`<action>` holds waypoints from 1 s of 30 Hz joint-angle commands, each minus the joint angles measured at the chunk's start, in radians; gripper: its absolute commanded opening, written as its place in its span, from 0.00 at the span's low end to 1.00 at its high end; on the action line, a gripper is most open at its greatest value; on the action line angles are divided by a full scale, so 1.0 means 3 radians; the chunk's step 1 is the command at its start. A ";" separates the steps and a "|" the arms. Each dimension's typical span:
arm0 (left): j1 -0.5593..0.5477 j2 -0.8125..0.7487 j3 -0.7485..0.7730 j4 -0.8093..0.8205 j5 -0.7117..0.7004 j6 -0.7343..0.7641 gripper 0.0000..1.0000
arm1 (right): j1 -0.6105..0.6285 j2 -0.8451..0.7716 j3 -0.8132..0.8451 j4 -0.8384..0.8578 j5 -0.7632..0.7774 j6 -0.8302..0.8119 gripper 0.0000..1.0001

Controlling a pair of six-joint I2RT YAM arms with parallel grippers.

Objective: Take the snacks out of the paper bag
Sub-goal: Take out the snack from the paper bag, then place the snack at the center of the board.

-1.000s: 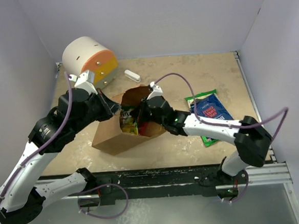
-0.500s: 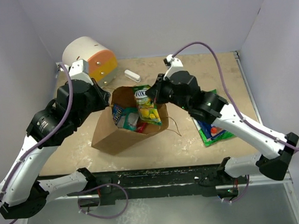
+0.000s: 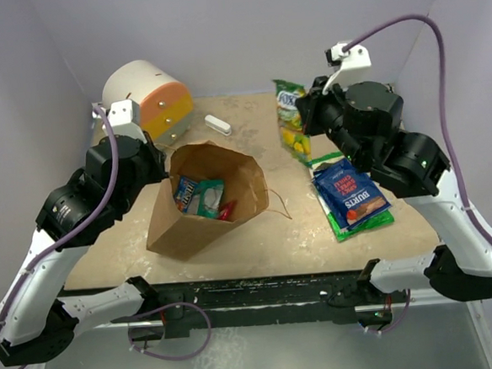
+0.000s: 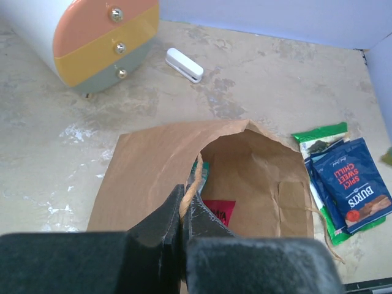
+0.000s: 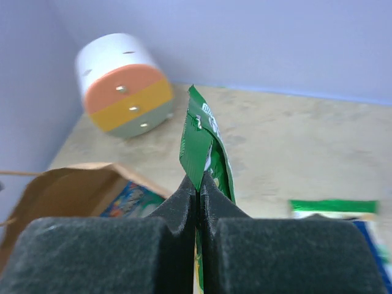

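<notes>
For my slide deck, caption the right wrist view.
Right hand pinches a green snack packet by its edge, paper bag at lower left, white-and-orange cylinder behind.

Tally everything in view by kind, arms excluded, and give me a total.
snack packets: 7 (green-yellow packet in the right hand; two blue packets over green bag on the table; blue-white packet, teal packet, red packet showing inside the paper bag)
paper bag: 1
white-and-orange cylinder: 1
white bar: 1
total: 10
</notes>
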 commanded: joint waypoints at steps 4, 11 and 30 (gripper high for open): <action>-0.0008 -0.0046 0.0099 0.0055 -0.0150 0.0448 0.00 | -0.0209 -0.0279 -0.0561 0.0324 0.0875 -0.1741 0.00; -0.0009 0.0017 0.0097 0.0207 -0.0068 0.0803 0.00 | -0.1041 -0.0465 -0.1495 0.0348 0.0686 -0.2461 0.00; -0.0009 0.0011 -0.0105 0.0522 0.0381 0.1246 0.00 | -0.1691 -0.0096 -0.2979 0.1162 0.0794 -0.3123 0.00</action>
